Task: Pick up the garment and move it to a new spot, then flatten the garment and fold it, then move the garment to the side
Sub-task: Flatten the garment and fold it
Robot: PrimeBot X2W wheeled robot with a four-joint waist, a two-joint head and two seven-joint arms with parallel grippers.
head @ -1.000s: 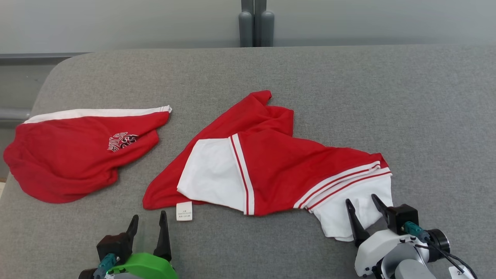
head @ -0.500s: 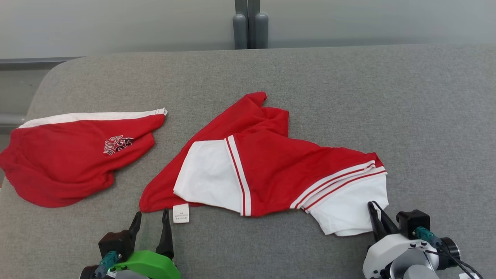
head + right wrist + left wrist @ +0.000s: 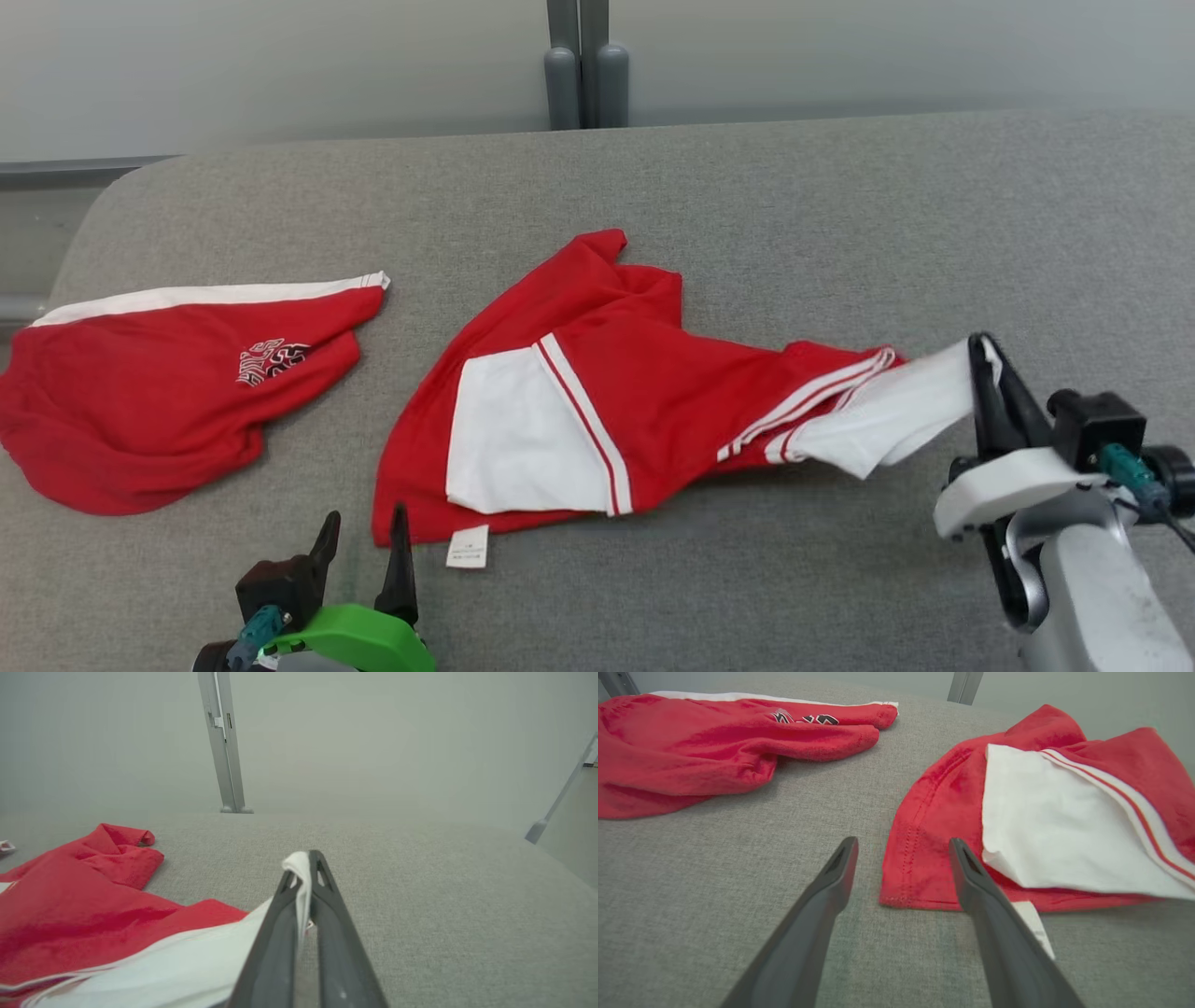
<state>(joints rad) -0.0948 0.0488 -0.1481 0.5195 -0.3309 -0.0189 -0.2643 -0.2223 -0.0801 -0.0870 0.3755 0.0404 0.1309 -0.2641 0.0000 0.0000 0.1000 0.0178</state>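
The garment (image 3: 607, 392) is red with white panels and striped trim, spread over the middle of the grey table (image 3: 794, 205). My right gripper (image 3: 982, 353) is shut on its white sleeve end and holds that end off the table, the cloth stretched toward the right. In the right wrist view the white cloth (image 3: 299, 877) is pinched between my right gripper (image 3: 303, 858). My left gripper (image 3: 364, 532) stands open near the front edge, just left of the garment's lower corner and its white label (image 3: 467, 547). In the left wrist view the garment's red hem (image 3: 920, 868) lies between my open left gripper (image 3: 901, 847).
A second red garment (image 3: 168, 383) with a white stripe and a printed logo lies bunched at the table's left end. Grey posts (image 3: 579, 65) stand behind the far edge. The table's far right part is bare grey cloth.
My right gripper closed on the white sleeve end, then lifted it and pulled it up and to the right, stretching the garment. The head camera shifted a little. My left gripper stayed open.
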